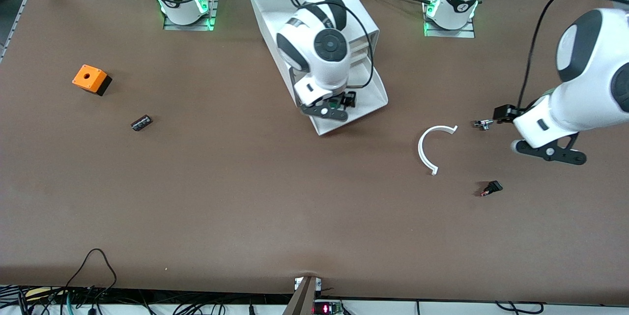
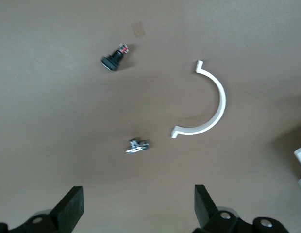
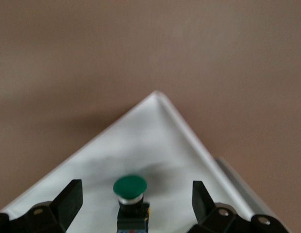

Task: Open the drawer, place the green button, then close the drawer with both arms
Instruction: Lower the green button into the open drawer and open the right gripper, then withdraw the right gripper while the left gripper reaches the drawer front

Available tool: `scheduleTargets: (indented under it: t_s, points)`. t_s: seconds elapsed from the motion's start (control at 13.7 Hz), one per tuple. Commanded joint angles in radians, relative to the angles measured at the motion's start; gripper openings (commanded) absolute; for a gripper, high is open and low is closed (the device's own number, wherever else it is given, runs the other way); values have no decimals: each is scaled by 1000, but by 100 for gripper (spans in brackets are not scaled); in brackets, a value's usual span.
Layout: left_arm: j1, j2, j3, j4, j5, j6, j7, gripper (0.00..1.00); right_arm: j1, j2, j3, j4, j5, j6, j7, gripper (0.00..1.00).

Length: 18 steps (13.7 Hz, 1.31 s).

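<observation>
The button lies in the open drawer at upper centre of the front view; the box sits upper left on the desk.

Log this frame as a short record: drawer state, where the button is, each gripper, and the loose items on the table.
drawer: pulled open, lowest tray of the white cabinet
button: green-capped, lying in the open drawer, fingers apart on either side of it
right gripper: open, over the drawer, button released
left gripper: open, hovering over the table at the left arm's end, moving
loose items: white curved piece, small metal part, small black part, dark cylinder, orange box
</observation>
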Motion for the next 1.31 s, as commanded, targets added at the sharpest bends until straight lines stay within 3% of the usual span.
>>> scheduleTargets:
  t_s: [0.0,0.15,0.44,0.8,1.24]
  points:
    - [-21,44,-44,-7,-77,39,-229,100,-137,-81,15,10,-4,-53,-113,100]
    - [-27,81,-116,-38,-97,100,-402,100,-239,-137,17,4,33,-97,-269,100]
    - [-61,89,-228,-258,-93,401,-755,100,-415,-256,17,-46,54,-225,-599,100]
    - [-200,164,-227,-377,-81,673,-1001,100,-572,-451,6,-181,68,-307,-897,100]
    - [-217,241,-225,-388,-57,770,-1069,100,-626,-729,-104,-500,94,-263,-1180,100]
